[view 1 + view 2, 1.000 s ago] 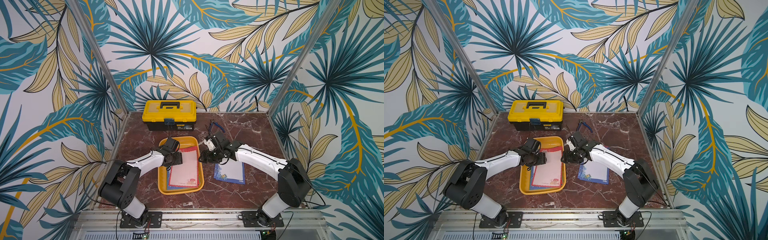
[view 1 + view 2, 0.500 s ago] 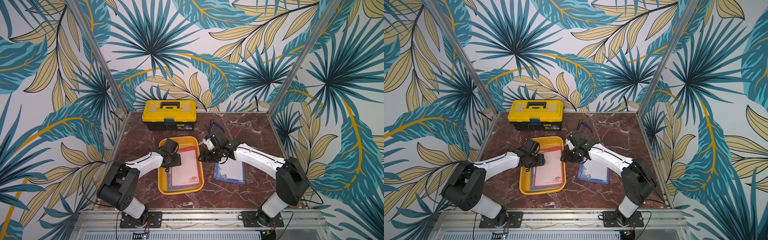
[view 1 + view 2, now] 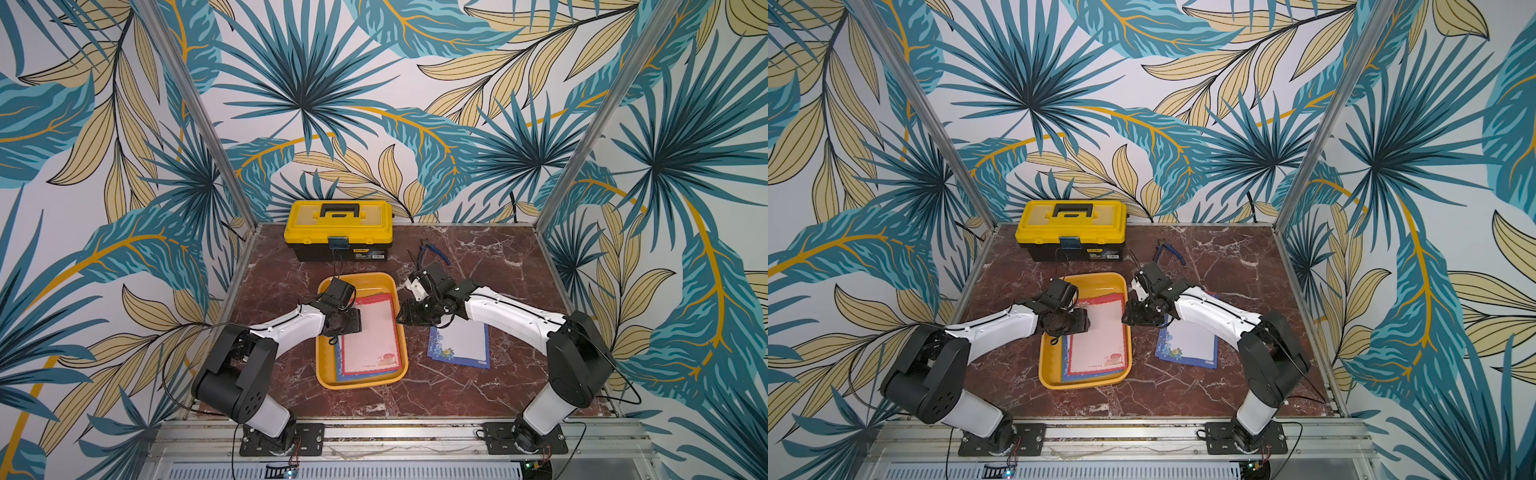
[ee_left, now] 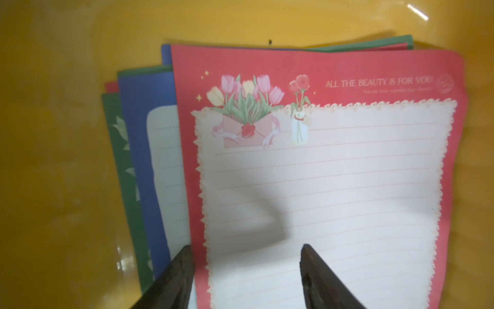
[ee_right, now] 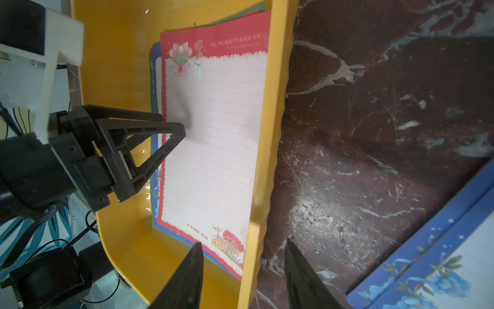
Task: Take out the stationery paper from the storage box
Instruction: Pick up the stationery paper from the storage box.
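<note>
The storage box (image 3: 360, 382) (image 3: 1083, 383) is a shallow orange-yellow tray in the middle of the table. In it lies a stack of stationery paper (image 3: 372, 332) (image 3: 1098, 337) (image 4: 334, 174) (image 5: 213, 133), a red scalloped sheet on top with blue and green edges fanned out beneath. My left gripper (image 3: 357, 321) (image 4: 246, 256) is open and low over the red sheet's left edge, one finger outside that edge, one over the white centre. My right gripper (image 3: 402, 320) (image 5: 243, 248) is open, its jaws straddling the tray's right rim (image 5: 270, 160). A blue floral sheet (image 3: 461, 345) (image 3: 1190, 345) lies on the table right of the tray.
A yellow-lidded black toolbox (image 3: 338, 230) stands at the back behind the tray. Blue-handled pliers (image 3: 434, 251) lie behind my right gripper. The marble table (image 3: 478, 399) is walled by patterned panels with metal posts on both sides.
The right gripper's jaws have narrowed around the tray's rim. Both arms have stayed almost in place and the red sheet has shifted slightly to the right.
</note>
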Motion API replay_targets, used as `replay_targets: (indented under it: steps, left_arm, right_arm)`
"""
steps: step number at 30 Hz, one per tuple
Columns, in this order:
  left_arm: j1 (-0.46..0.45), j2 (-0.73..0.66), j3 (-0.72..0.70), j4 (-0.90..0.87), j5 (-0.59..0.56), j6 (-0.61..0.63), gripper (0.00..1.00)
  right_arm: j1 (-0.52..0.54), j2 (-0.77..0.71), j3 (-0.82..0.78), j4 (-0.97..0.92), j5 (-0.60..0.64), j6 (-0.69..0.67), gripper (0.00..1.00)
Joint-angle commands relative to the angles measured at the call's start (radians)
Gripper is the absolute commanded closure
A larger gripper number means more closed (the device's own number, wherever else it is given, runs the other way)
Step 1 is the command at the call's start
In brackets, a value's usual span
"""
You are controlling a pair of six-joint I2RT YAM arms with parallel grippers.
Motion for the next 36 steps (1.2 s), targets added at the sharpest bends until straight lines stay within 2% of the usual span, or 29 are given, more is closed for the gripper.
replay_targets:
  steps: [1,8,18,28,36]
  left_arm:
    - [0.005,-0.052,-0.027,-0.012,-0.019,-0.005,0.32]
    - [0.007,-0.052,-0.027,-0.012,-0.027,0.001,0.31]
    - [0.007,0.006,-0.019,-0.009,0.029,0.002,0.36]
    - [0.023,-0.033,-0.009,0.024,0.13,-0.007,0.42]
    - [0.029,-0.067,-0.012,0.042,0.207,-0.015,0.48]
  right_arm:
    - [0.005,0.023,-0.005,0.016,-0.011,0.011,0.5]
    - [0.007,0.032,-0.003,0.022,-0.014,0.012,0.5]
    - [0.01,0.06,-0.006,0.038,-0.029,0.017,0.51]
    - [0.011,0.101,-0.014,0.088,-0.088,0.042,0.67]
    - [0.01,0.117,-0.013,0.102,-0.099,0.049,0.68]
